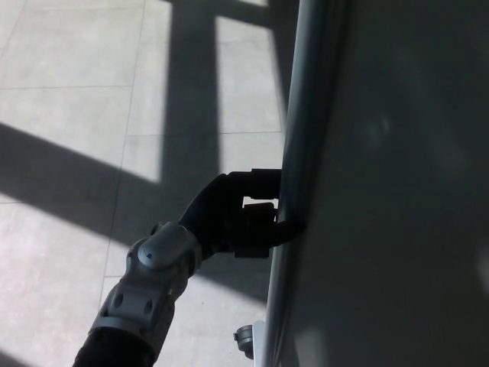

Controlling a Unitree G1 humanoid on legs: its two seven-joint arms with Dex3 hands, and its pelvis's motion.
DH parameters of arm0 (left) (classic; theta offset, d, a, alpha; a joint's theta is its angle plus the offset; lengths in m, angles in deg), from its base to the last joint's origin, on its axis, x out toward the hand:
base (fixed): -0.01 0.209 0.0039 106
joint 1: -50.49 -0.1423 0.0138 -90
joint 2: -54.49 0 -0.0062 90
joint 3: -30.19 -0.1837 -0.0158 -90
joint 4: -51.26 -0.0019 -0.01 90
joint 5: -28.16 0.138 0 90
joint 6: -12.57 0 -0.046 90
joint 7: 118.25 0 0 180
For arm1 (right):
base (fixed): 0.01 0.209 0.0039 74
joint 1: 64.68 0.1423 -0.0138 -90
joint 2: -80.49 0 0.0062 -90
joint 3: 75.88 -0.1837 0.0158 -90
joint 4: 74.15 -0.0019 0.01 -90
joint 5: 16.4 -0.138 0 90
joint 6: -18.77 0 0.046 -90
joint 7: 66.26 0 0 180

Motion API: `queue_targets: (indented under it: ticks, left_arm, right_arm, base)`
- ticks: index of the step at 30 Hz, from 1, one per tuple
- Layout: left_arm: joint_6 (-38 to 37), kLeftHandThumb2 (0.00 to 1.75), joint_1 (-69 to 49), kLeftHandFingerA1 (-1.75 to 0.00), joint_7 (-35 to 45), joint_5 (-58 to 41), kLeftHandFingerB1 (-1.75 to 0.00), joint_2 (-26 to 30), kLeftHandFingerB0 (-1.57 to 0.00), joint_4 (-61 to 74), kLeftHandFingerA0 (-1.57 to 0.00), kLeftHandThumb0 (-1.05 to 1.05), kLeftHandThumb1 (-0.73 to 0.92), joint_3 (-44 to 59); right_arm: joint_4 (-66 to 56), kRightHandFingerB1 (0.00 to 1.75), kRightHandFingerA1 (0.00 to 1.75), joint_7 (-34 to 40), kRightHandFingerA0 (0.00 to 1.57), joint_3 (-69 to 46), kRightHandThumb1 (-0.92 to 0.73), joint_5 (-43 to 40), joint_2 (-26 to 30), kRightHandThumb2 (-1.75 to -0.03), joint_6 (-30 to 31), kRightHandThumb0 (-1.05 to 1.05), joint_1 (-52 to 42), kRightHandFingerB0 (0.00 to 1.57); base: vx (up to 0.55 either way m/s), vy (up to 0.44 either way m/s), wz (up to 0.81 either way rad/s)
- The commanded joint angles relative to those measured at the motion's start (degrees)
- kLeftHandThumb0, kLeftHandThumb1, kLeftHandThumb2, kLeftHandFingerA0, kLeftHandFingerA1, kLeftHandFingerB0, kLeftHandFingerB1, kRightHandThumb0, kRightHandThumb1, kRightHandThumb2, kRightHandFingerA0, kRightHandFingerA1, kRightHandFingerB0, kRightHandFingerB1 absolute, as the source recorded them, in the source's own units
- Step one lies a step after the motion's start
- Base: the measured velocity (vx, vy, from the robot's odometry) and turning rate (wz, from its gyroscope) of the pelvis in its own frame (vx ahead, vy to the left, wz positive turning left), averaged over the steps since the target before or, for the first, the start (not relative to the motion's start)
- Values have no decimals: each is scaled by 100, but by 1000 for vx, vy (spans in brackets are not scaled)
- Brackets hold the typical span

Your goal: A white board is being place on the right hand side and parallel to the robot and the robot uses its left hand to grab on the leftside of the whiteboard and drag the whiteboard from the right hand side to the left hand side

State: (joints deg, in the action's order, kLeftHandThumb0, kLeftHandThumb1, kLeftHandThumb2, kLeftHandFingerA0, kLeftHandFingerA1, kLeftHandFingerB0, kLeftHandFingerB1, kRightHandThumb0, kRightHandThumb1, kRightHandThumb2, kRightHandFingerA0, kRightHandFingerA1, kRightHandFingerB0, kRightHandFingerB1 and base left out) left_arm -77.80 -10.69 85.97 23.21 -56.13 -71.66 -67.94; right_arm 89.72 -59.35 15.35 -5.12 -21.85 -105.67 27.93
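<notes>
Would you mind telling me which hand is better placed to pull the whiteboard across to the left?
The left. The left hand is already closed around the whiteboard's left frame edge, with its forearm on the open floor side. The right hand is not in view.
</notes>
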Motion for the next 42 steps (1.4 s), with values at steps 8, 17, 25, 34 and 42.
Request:
queue_targets:
  ticks: [8,17,25,34,42]
  left_arm:
    - [-584,61,-209,-91,-79,232,-62,328,-86,-80,-105,-8,74,72]
    - [34,60,-216,-90,47,27,-62,978,-88,266,-107,-11,70,404]
    - [-342,61,-172,-93,422,-138,-62,1587,-88,41,-108,-14,72,806]
    - [-484,61,-352,-91,589,-72,-61,2194,-85,81,-109,-10,73,1143]
    - [55,60,-670,-93,847,-454,-61,2421,-83,262,-105,-9,70,1515]
  right_arm:
    - [30,84,93,-36,100,-17,-80,-41,52,-68,19,-47,-17,42]
    - [36,84,93,32,98,40,-79,42,71,-72,2,-46,2,41]
    - [38,87,95,9,108,72,-78,72,106,-72,28,-44,13,43]
    - [46,86,96,73,114,110,-80,102,132,-68,68,-45,7,44]
    - [68,85,93,88,114,169,-81,148,151,-68,115,-49,-19,43]
  base:
    - [0,0,0]
    - [0,0,-1]
    - [0,0,0]
    - [0,0,0]
    - [0,0,0]
